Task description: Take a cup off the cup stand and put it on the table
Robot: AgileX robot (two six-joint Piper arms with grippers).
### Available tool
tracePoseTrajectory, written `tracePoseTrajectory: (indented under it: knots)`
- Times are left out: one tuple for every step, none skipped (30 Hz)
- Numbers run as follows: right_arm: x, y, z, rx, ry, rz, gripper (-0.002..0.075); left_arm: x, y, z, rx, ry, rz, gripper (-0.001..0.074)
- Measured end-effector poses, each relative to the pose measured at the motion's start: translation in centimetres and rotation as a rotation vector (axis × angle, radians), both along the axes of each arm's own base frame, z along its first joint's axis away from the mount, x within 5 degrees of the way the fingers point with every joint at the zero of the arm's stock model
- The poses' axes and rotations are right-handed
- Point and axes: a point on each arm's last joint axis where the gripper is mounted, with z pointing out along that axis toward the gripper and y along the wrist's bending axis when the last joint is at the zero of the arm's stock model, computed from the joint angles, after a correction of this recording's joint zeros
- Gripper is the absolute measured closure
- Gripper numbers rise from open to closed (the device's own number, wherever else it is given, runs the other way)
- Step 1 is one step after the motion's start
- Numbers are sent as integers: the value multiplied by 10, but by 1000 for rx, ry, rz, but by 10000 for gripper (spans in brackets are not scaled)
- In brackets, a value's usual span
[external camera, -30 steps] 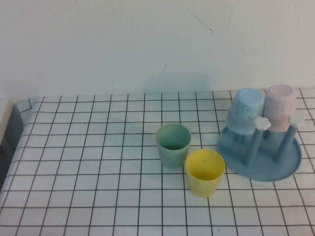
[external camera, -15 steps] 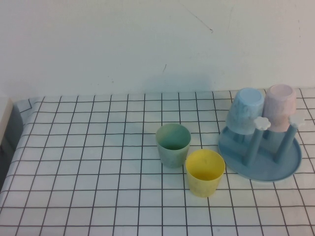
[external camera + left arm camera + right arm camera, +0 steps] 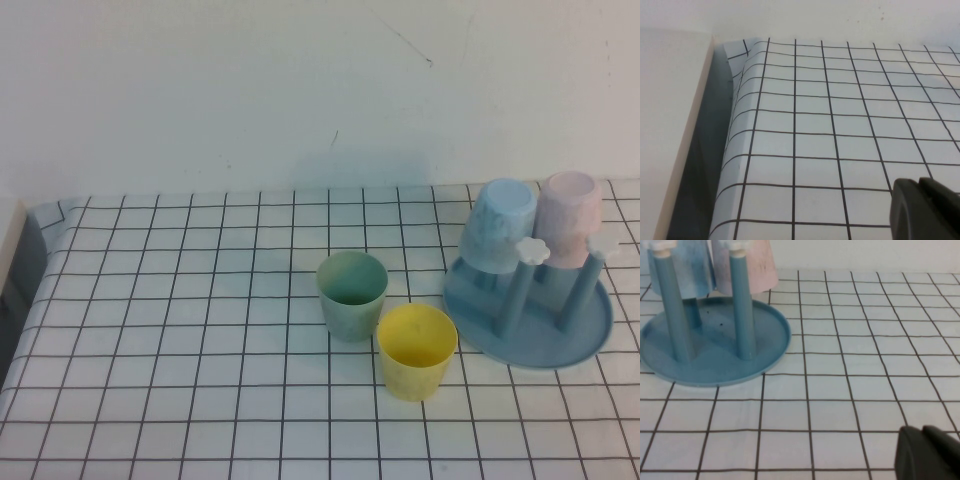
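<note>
The yellow cup stands upright on the table, just left of the cup stand. The blue stand holds a light blue tumbler and a pink tumbler upside down on its pegs; two front pegs with white flower knobs are bare. Neither arm shows in the high view. My left gripper is shut and empty over the table's left edge. My right gripper is shut and empty, low over the cloth, with the stand ahead of it and apart from it.
A pale green tumbler stands upright just behind and left of the yellow cup. A white wall runs along the table's back. The cloth folds down at the left edge, beside a pale board.
</note>
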Motion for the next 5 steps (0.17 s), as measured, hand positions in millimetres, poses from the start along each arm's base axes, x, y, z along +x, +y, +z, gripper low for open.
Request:
tracePoseTrajectory:
  knots:
    - [0, 0, 0, 0, 0, 0, 728, 0, 0, 0, 0, 0, 0, 737]
    - [0, 0, 0, 0, 2, 0, 728, 0, 0, 0, 0, 0, 0, 737]
    - [0, 0, 0, 0, 2, 0, 728, 0, 0, 0, 0, 0, 0, 737]
    - [0, 0, 0, 0, 2, 0, 728, 0, 0, 0, 0, 0, 0, 737]
    - [0, 0, 0, 0, 2, 0, 728, 0, 0, 0, 0, 0, 0, 737]
